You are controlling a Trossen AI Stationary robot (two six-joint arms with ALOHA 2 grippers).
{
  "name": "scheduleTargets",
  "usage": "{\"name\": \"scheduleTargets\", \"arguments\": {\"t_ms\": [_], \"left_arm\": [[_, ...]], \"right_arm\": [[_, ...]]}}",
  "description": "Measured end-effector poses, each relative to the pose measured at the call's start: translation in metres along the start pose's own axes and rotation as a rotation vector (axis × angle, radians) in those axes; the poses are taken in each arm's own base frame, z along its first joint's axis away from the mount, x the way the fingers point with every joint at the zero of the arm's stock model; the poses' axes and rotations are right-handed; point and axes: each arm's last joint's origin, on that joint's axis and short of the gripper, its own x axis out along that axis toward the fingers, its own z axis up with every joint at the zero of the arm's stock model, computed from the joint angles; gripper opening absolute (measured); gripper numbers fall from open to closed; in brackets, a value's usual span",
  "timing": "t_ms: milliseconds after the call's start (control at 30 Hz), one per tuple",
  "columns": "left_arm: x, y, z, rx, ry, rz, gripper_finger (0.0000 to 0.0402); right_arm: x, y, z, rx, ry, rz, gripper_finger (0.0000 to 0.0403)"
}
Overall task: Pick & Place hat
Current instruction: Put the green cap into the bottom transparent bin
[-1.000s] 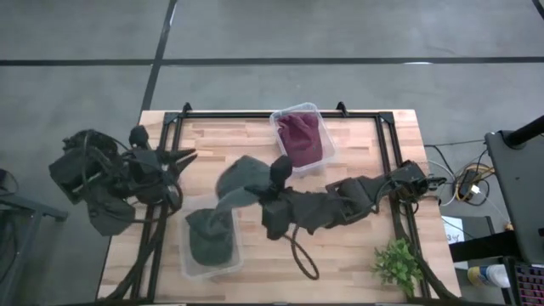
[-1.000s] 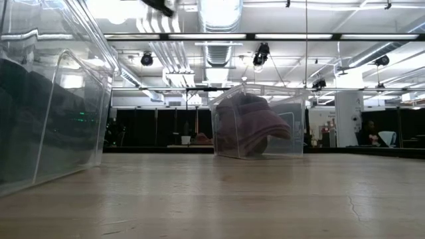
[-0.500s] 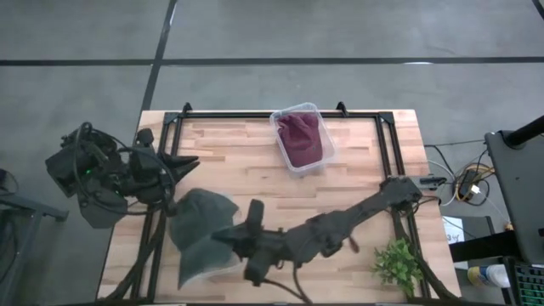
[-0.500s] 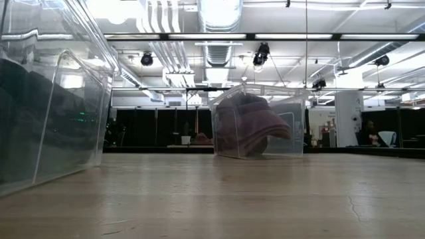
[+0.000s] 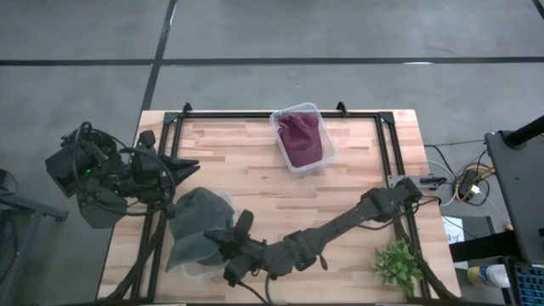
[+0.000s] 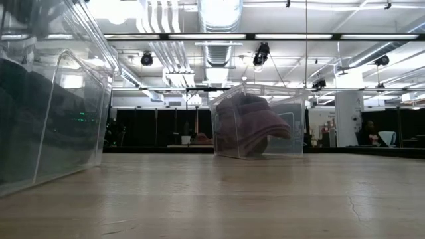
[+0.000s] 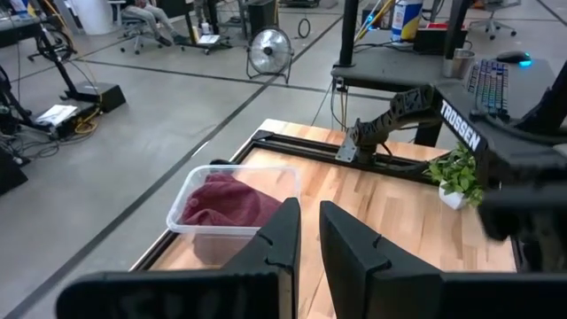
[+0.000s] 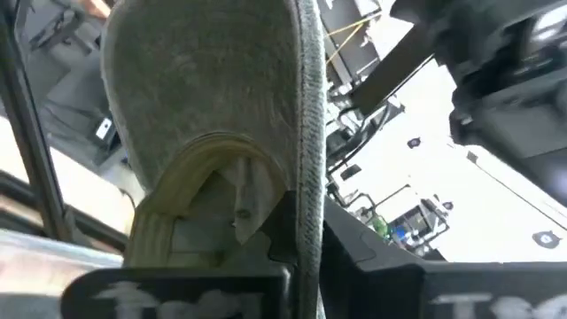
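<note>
A grey-green hat (image 5: 197,223) hangs over the clear bin (image 5: 189,270) at the table's near left, hiding most of it. My right gripper (image 5: 231,246) is shut on it at its right side. In the right wrist view the hat's hollow inside (image 8: 204,80) with a pale band faces the camera. In the low view this bin (image 6: 60,113) has dark cloth in it. My left gripper (image 7: 306,232) waits by the table's left edge, its fingers close together with nothing between them. My right gripper pinches the hat's rim edge (image 8: 306,190) between its two fingers. The fingers come in about level from the table's right side. The hat spreads out past the fingertips toward the left, lifted above the bin. I cannot tell whether it touches the bin.
A second clear bin (image 5: 302,140) with a maroon hat stands at the table's far middle. A small green plant (image 5: 398,263) sits at the near right corner. A black frame rail (image 5: 280,115) runs round the tabletop.
My right gripper has carried the grey-green hat from the table's middle toward the near left and downward, still shut on it. The hat now covers the near-left bin. My left wrist has turned a little in place.
</note>
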Motion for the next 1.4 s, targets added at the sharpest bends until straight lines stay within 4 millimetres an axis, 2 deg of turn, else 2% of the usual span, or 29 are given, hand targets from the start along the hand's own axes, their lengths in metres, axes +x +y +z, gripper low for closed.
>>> {"name": "scheduleTargets", "arguments": {"t_ms": [100, 300, 900, 1100, 1200, 1400], "left_arm": [[0.000, 0.000, 0.000, 0.007, 0.001, 0.001, 0.0039], [0.000, 0.000, 0.000, 0.019, 0.003, 0.002, 0.0039], [0.000, 0.000, -0.001, 0.034, 0.016, -0.013, 0.0039], [0.000, -0.001, -0.001, 0.042, 0.035, -0.036, 0.0039], [0.000, -0.001, -0.001, 0.042, 0.035, -0.037, 0.0039], [0.000, -0.001, -0.001, 0.043, 0.035, -0.036, 0.0039]], "right_arm": [[0.005, 0.012, -0.008, 0.008, 0.021, 0.011, 0.0013], [0.015, 0.021, -0.020, 0.010, 0.054, 0.014, 0.0013], [0.038, 0.016, -0.048, 0.068, 0.132, 0.048, 0.0013], [0.043, 0.020, -0.061, 0.088, 0.176, 0.124, 0.0013], [0.043, 0.021, -0.062, 0.106, 0.171, 0.143, 0.0013], [0.043, 0.021, -0.061, 0.108, 0.166, 0.149, 0.0047]]}}
